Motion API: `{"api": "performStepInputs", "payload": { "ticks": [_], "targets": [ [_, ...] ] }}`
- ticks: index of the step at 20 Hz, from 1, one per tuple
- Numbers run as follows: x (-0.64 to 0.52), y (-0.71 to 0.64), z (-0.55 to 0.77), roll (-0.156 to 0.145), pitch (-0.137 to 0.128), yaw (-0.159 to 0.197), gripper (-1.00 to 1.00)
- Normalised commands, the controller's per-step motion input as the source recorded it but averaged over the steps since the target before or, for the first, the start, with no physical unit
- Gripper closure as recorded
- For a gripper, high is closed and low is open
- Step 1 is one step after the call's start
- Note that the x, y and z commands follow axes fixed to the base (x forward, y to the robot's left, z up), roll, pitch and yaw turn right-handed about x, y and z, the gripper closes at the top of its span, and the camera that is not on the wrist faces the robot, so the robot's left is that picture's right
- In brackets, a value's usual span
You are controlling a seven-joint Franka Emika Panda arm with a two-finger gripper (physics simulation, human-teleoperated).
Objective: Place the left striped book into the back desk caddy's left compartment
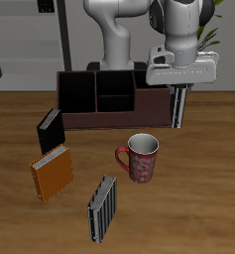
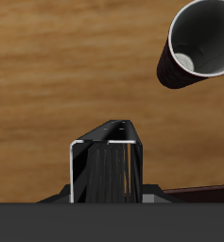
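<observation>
The gripper [image 1: 179,87] is pinching the left striped book [image 1: 179,107] by its upper edge, and the book is hanging upright just in front of the back desk caddy [image 1: 104,94], beside its end nearest the arm. It seems thin, stiff, light and probably smooth, so a hold near the middle of the edge is keeping it from swinging.

grey-striped book [image 1: 179,105], reddish-brown caddy [image 1: 89,119], red patterned mug [image 1: 142,158], orange book [image 1: 53,175]
</observation>
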Motion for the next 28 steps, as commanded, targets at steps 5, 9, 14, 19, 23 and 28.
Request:
{"api": "performStepInputs", "payload": {
  "ticks": [5,9,14,19,23,28],
  "targets": [
    [-0.3,-0.29,0.55,0.012,-0.057,0.07,1.0],
    [-0.19,-0.42,0.37,-0.013,-0.032,0.022,1.0],
    [-0.13,-0.47,0.25,-0.005,-0.027,0.045,1.0],
    [-0.15,-0.48,0.21,-0.015,-0.034,0.068,1.0],
    [-0.13,-0.43,0.06,-0.007,0.01,0.024,1.0],
    [-0.19,-0.55,0.03,0.001,0.008,0.033,1.0]
  ]
}}
